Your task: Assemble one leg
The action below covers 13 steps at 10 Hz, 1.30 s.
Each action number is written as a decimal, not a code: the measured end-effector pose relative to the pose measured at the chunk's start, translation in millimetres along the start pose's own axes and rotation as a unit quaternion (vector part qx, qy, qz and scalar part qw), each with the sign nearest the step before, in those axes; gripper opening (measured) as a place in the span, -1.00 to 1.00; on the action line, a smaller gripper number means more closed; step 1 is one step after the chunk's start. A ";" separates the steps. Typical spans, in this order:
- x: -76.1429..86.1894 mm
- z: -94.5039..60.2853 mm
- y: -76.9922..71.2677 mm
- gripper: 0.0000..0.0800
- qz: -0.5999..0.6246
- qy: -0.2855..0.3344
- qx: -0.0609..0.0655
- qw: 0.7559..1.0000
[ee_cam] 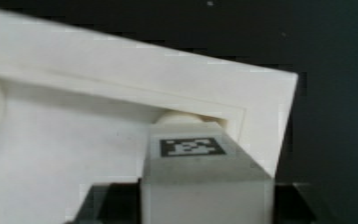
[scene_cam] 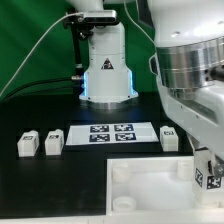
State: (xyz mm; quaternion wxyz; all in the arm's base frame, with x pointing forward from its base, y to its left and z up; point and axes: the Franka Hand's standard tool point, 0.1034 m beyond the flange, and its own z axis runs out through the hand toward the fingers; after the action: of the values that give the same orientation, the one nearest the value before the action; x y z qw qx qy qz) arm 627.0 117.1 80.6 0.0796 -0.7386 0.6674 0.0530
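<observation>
My gripper [scene_cam: 206, 168] is shut on a leg [scene_cam: 210, 181], a small white block with a black-and-white tag, at the exterior view's right edge. It holds the leg over the near right corner of the large white tabletop [scene_cam: 140, 178]. In the wrist view the leg [ee_cam: 201, 165] stands between my dark fingers [ee_cam: 115, 202], tag facing the camera. Its far end is at a round corner socket [ee_cam: 190, 119] of the tabletop [ee_cam: 87, 110]. I cannot tell whether the leg touches the socket. Three other legs lie on the table: two [scene_cam: 27, 144] [scene_cam: 53, 143] at the left, one [scene_cam: 170, 138] on the right.
The marker board [scene_cam: 110, 133] lies flat between the loose legs, behind the tabletop. The arm's base [scene_cam: 107, 70] stands at the back centre, with cables to its left. The table surface is black.
</observation>
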 end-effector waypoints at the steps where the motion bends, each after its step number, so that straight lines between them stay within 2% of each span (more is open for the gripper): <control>1: -1.2 0.3 0.3 -0.24 0.005 -0.002 0.000 1.000; 2: -1.1 0.5 0.4 -0.24 -0.002 -0.002 -0.001 1.000; 3: -1.2 0.5 0.4 0.15 -0.034 -0.002 -0.001 0.999; 4: -1.7 0.6 0.5 0.45 -0.077 -0.002 -0.001 0.997; 5: -0.7 0.1 -1.0 0.45 -0.175 0.005 -0.002 0.985; 6: -0.1 0.7 -1.5 0.59 -0.267 0.011 -0.004 0.964; 7: -0.4 0.9 -1.2 0.61 -0.266 0.009 -0.003 0.964; 8: 0.7 0.8 -1.2 0.61 -0.331 0.010 -0.005 0.944; 10: -0.3 1.0 -1.1 0.62 -0.392 0.009 -0.005 0.920; 12: -5.0 1.4 0.1 0.62 -0.549 0.041 -0.035 0.834; 13: -3.8 1.4 -0.1 0.62 -0.591 0.042 -0.038 0.805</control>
State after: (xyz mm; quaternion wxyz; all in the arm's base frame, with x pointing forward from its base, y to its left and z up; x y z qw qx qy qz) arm 626.8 121.1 79.9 0.0392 -0.9939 0.1024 -0.0098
